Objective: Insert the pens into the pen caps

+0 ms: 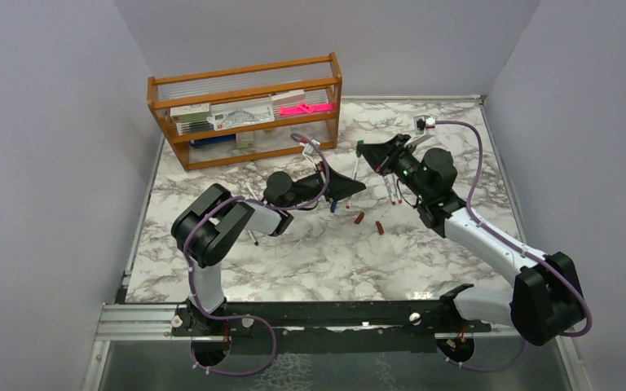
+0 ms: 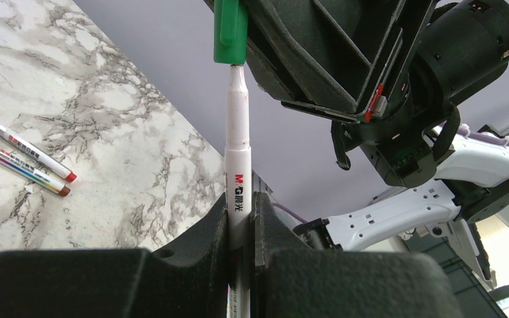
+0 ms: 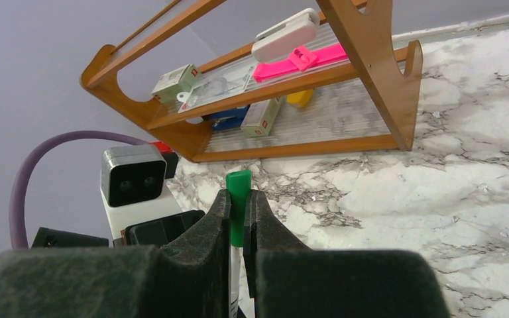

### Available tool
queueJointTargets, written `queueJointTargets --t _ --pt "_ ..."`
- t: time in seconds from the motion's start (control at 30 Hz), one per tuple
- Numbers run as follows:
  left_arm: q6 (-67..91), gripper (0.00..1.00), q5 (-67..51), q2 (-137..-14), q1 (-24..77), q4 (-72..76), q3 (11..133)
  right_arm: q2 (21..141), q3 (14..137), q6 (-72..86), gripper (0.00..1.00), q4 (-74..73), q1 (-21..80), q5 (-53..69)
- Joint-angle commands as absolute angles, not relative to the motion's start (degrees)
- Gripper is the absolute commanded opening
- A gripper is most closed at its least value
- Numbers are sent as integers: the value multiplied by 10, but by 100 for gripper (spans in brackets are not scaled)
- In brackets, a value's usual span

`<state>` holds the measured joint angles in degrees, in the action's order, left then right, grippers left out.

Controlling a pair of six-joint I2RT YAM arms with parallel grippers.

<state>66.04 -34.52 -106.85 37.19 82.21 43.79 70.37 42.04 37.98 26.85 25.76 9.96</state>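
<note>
1. Grips a pen [image 2: 238, 152] tight between the left fingers [image 2: 205, 245], pinched on the barrel just under its red and black print. Loses the lower barrel behind those fingers and the picture's bottom edge.
2. Shows white and slim, upright in the left wrist view, narrowing to a neck that enters the green cap [image 2: 229, 30]. Cannot tell how deep, the tip being hidden inside.
3. Clamps that cap between the right fingers [image 3: 205, 232], nearly closed on it, its flat top poking above them and a sliver of white barrel in the gap below.
4. Cuts off the cap's upper end at the top edge of the left wrist view.
5. Meets, seen from overhead, above the middle of the surface [image 1: 318, 252], off the marble. Too small there to make out the join.
6. Leaves two pens [image 2: 23, 149] lying side by side on the surface, well apart from both sets of fingers, one with a red end, one with a darker end. Cuts off their other ends at the picture's left edge.
7. Leaves loose on the surface a blue cap [image 1: 333, 206] and two red caps [image 1: 359, 217], near and below the joined fingers in the overhead view.
8. Stands a wooden rack [image 3: 371, 59] at the back of the surface, holding a pink item and small boxes. Labels too small to read.
</note>
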Motion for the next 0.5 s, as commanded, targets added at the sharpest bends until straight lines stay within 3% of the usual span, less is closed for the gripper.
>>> queueJointTargets --t 0.0,0.47 --pt "641 0 -348 -1058 370 840 472 695 396 397 2 274 258 124" --pt "620 0 -338 -1062 370 814 476 676 380 416 2 280 258 141"
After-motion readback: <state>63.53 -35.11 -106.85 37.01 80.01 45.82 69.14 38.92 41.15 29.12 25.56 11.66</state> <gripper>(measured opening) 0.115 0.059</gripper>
